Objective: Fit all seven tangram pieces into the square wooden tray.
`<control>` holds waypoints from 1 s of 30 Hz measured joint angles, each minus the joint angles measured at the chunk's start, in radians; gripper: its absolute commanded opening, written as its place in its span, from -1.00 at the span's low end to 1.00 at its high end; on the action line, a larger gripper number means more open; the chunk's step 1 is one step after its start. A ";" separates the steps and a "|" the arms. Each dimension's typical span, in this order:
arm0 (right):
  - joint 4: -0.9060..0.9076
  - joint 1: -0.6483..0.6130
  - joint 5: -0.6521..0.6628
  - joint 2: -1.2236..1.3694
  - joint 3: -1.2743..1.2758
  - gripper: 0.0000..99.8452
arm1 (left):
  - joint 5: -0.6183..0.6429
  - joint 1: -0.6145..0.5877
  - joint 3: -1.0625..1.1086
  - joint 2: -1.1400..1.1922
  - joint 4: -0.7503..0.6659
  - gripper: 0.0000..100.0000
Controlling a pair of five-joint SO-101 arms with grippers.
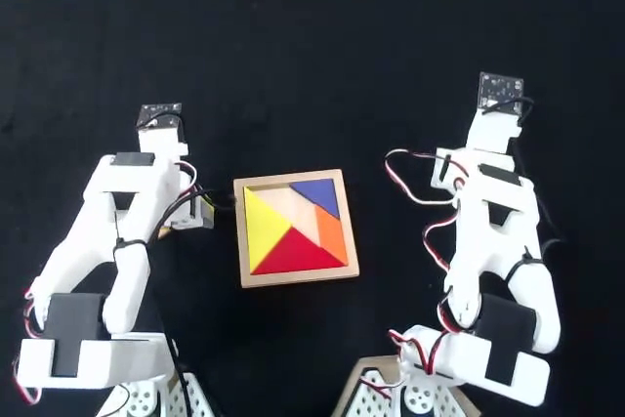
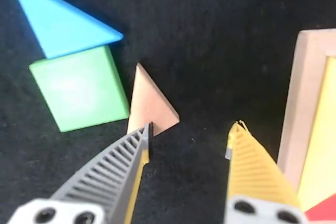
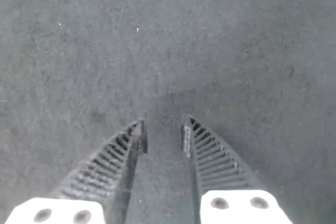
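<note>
The left gripper (image 2: 189,136) hangs low over the black cloth (image 3: 168,35) with its jaws wide apart and nothing between them; one fingertip (image 2: 145,136) sits at the edge of a plain wooden triangle (image 2: 149,103), touching it or very nearly (the angle makes this hard to judge); the other jaw is near the outer rim of the tray (image 2: 300,93); just past the wooden triangle lies a green square (image 2: 79,95), and a light-blue triangle (image 2: 58,17) rests edge to edge against it

In the high view the tray (image 1: 293,278) sits between the two arms and holds a yellow triangle (image 1: 260,229), a red triangle (image 1: 301,255), a dark-blue triangle (image 1: 320,194) and an orange piece (image 1: 330,229)

The right gripper (image 3: 163,132) is well apart from the tray, above bare cloth, its jaws parted by a narrow gap and gripping nothing
</note>
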 measured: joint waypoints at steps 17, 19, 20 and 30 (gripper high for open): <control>0.000 0.000 0.000 0.000 0.000 -0.75 | -0.040 -0.015 -0.049 0.002 -0.043 -0.51; 0.000 0.000 0.000 0.000 0.000 -0.75 | -0.040 -0.015 -0.044 0.002 -0.043 -0.51; 0.000 0.000 0.000 0.000 0.000 -0.75 | -0.040 -0.015 -0.044 0.002 -0.043 -0.51; 0.000 0.000 0.000 0.000 0.000 -0.75 | -0.066 -0.015 -0.009 0.002 -0.044 -0.51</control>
